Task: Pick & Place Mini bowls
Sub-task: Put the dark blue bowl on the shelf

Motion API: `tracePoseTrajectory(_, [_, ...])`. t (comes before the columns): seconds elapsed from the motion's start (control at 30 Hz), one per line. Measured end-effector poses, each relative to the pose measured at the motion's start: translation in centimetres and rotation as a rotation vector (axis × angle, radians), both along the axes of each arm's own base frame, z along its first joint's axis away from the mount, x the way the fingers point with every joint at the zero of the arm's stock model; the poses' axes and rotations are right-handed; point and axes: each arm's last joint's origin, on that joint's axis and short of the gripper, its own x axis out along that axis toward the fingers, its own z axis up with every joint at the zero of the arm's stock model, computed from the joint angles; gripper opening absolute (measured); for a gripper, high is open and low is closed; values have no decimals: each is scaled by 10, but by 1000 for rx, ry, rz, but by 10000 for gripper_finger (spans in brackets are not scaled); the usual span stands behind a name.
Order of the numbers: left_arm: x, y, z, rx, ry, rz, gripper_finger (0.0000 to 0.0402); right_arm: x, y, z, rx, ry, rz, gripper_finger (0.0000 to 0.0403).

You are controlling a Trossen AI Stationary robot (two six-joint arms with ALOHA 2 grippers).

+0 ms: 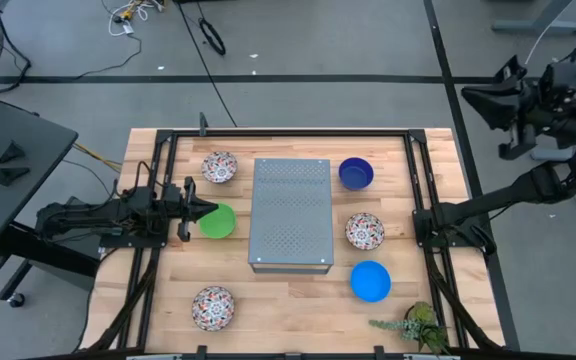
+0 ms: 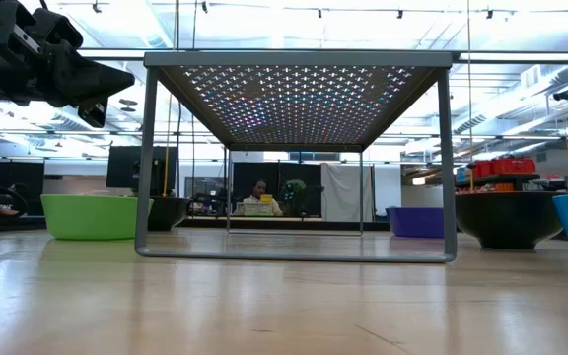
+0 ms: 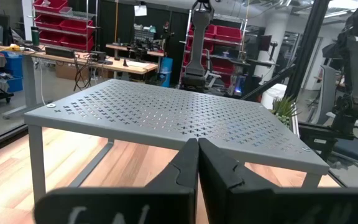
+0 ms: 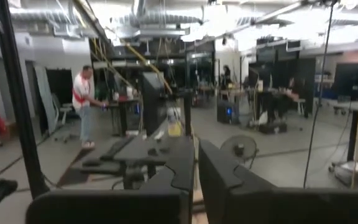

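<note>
Six mini bowls rest on their bases on the wooden table around a grey perforated box [image 1: 290,213]. Three are floral [image 1: 219,167] [image 1: 365,231] [image 1: 213,307], one is navy [image 1: 356,173], one bright blue [image 1: 370,281] and one green [image 1: 220,223]. My left gripper [image 1: 206,211] is shut and points level toward the box. It hovers above the green bowl's [image 2: 92,215] left rim without touching it. My right gripper [image 1: 468,95] is shut and empty, raised high beyond the table's far right corner.
The box [image 2: 299,148] stands on thin legs in the table's middle, with open space under it. A small plant [image 1: 413,322] sits at the near right corner. Black rails [image 1: 158,260] run along both table sides. A person [image 4: 81,102] stands far off in the room.
</note>
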Motion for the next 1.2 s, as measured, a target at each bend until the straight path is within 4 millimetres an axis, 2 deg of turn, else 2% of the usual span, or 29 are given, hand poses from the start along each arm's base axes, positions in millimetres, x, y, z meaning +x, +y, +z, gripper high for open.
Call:
tracePoseTrajectory(0.37, [0, 0, 0, 0, 0, 0, 14, 18, 1, -14, 12, 168, 1, 27])
tracePoseTrajectory(0.67, [0, 0, 0, 0, 0, -1, 14, 36, 1, -19, 33, 232, -25, 27])
tracePoseTrajectory(1.2, [0, 0, 0, 0, 0, 0, 14, 81, 1, -29, 30, 345, -51, 27])
